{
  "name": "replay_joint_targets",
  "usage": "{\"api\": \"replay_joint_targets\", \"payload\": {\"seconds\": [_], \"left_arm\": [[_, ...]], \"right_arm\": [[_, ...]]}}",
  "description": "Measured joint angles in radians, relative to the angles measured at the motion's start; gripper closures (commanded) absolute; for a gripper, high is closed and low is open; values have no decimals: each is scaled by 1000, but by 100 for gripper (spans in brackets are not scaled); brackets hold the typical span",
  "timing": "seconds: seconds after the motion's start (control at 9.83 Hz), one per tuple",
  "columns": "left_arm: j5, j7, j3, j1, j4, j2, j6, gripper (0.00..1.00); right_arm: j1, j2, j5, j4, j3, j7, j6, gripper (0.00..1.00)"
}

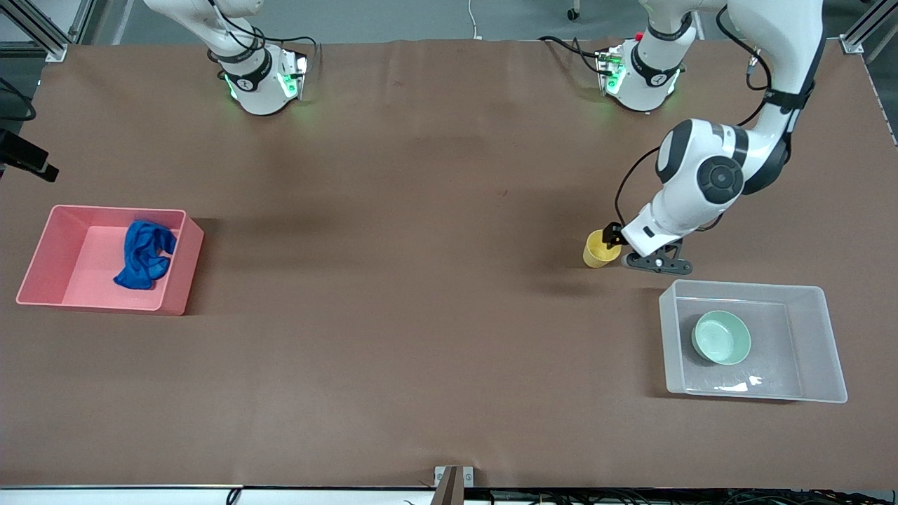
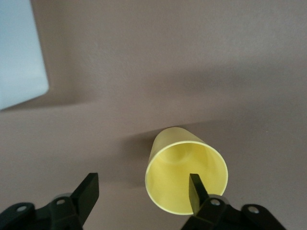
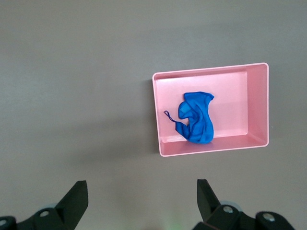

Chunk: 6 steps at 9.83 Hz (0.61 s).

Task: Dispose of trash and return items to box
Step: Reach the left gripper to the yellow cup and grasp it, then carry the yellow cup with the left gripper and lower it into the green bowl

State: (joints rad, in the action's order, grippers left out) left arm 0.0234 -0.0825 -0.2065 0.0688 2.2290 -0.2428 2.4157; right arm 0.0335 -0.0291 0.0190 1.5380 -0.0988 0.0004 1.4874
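Where the brown covered tabletop (image 1: 421, 315) spreads out, its middle lies bare between two bins near opposite ends. The pink rectangular plastic bin (image 1: 49, 256) at the right arm's end holds the royal-blue cloth rag (image 1: 145, 254). The translucent clear-white rectangular bin (image 1: 814, 337) holds the mint-green round bowl (image 1: 721, 337). Just farther from the camera stands the small yellow plastic cup (image 1: 600, 250); the left gripper (image 2: 142, 191) is spread wide, one finger above the rim. The right gripper (image 3: 141, 199) waits high above the tabletop, wide open.

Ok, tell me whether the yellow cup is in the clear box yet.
Not yet. The yellow cup stands on the table outside the clear box, which holds only the green bowl. The open left gripper is still above the cup.
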Motion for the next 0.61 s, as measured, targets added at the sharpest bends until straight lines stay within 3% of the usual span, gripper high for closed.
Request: {"api": "replay_joint_targets", "payload": {"seconds": [0.1,0.2,0.31,0.61], "left_arm": [[0,-4,-1,5,1,-33,42,72],[0,-22,-1,12,2,-62,68,89],[0,-36,-1,17,4,-78,75,98],[0,-36,-1,13,9,-59,74,100]], "right_arm": [[-2,0,0,0,1,0,0,0],[-2,0,0,0,0,0,0,0],[-1,0,0,0,-1,0,0,0],[-1,0,0,0,-2,0,-1,0]]}}
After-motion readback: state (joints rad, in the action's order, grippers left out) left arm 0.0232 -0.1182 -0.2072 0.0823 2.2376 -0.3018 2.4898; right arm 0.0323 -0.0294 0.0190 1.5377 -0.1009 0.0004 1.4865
